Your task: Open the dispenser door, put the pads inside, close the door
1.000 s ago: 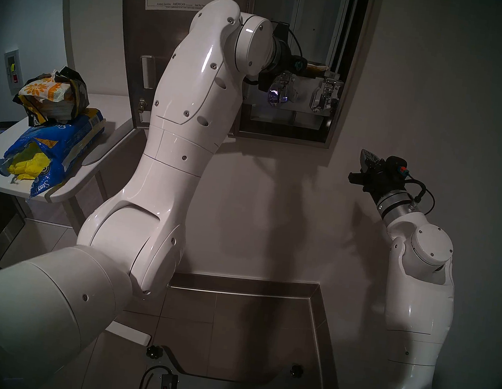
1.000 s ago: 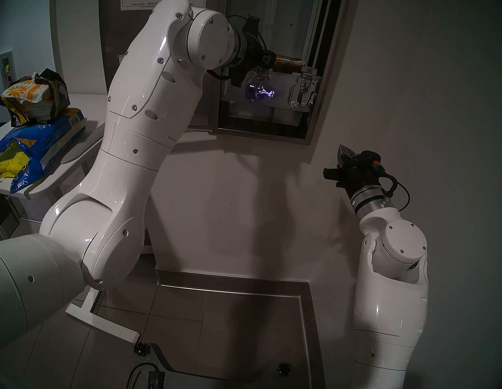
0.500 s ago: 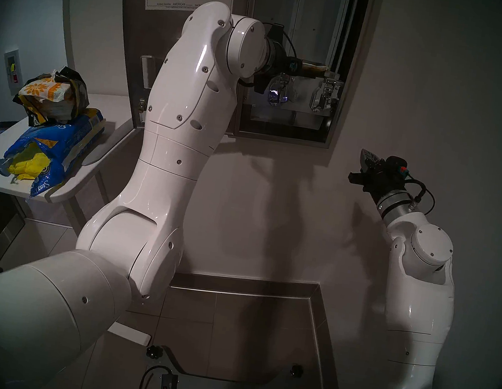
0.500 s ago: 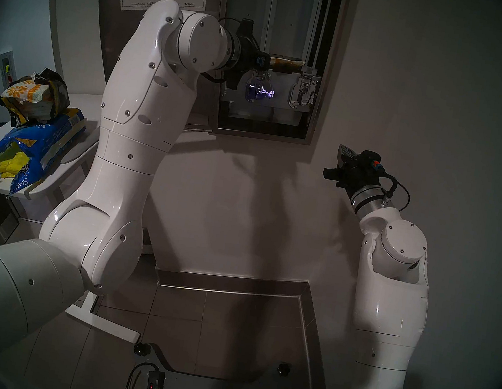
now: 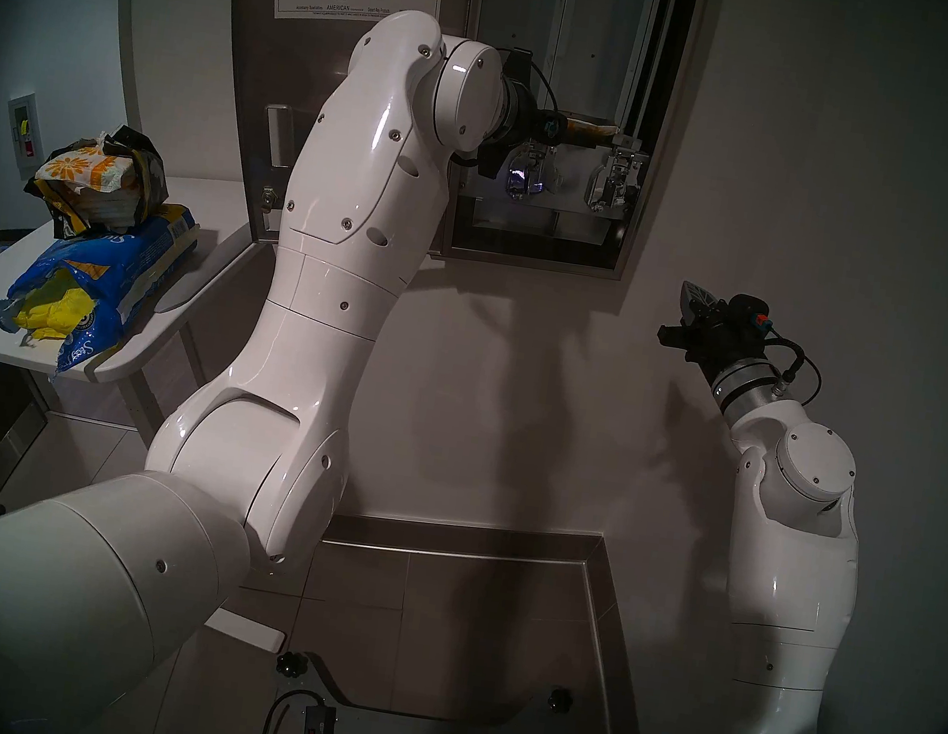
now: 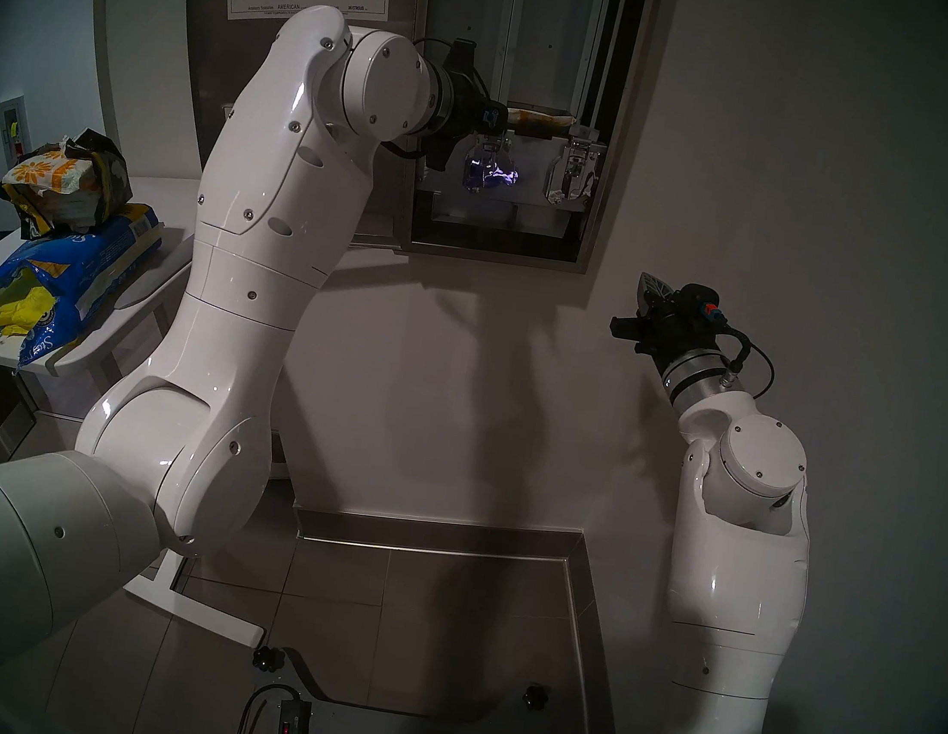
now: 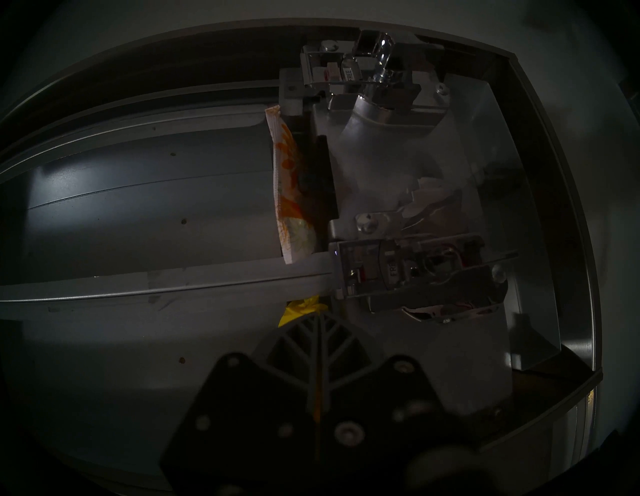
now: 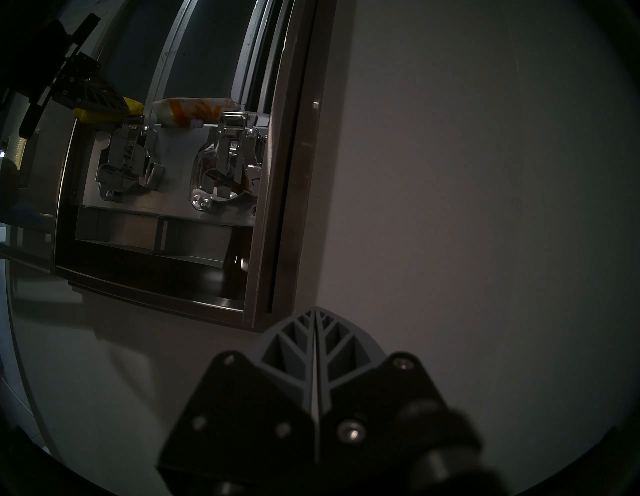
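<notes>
Jaws of the left gripper [image 7: 320,317] are pressed on a yellow pad [image 7: 300,309] inside the open dispenser [image 5: 635,216]. Beside it, a flowered pad [image 7: 291,187] lies in the next chute. Right gripper [image 8: 315,311] is closed on nothing, by the wall.

The left arm [image 5: 314,288] reached up high, bent at the elbow. The left gripper [image 7: 320,317] pointed forward, pinched tight on a yellow pad [image 7: 302,309]. The right arm [image 5: 791,537] stood lower, off to the side. The right gripper [image 8: 315,311] was pressed together, holding nothing.
</notes>
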`<state>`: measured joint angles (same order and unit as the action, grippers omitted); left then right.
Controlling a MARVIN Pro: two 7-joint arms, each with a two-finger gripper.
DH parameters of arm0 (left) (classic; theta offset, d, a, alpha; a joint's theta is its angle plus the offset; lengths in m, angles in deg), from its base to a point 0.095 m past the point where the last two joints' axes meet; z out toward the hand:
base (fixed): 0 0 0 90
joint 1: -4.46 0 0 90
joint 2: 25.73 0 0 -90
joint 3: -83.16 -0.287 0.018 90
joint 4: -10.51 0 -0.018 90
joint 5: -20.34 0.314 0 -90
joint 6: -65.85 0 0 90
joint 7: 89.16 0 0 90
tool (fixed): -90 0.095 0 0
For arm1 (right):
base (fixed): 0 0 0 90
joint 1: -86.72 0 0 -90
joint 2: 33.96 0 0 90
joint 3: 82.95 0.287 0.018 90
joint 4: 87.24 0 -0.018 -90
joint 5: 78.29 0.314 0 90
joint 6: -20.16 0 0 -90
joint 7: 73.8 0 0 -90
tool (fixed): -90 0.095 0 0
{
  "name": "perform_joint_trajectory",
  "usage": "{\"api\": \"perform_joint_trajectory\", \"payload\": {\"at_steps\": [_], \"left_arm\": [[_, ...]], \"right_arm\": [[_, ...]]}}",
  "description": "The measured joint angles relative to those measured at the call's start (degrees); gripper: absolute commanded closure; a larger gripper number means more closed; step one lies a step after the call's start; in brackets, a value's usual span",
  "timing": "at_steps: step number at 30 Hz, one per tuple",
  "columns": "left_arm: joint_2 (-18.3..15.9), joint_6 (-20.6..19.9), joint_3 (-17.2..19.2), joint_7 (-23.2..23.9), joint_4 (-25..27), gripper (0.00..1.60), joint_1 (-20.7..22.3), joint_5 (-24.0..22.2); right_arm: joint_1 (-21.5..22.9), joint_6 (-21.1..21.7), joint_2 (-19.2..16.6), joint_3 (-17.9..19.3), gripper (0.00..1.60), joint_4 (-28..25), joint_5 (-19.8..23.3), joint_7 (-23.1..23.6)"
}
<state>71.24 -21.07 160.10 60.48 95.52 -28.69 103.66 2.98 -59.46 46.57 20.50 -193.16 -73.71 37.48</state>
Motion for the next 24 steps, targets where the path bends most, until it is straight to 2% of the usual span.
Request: {"api": "perform_joint_trajectory", "payload": {"at_steps": [24], "left_arm": [[1.42,-0.82,0.0,-5.14,-4.98,1.6,1.94,1.9]], "right_arm": [[-0.07,0.0,-0.32,-0.21,1.35,0.0,0.35,-0.29]]}}
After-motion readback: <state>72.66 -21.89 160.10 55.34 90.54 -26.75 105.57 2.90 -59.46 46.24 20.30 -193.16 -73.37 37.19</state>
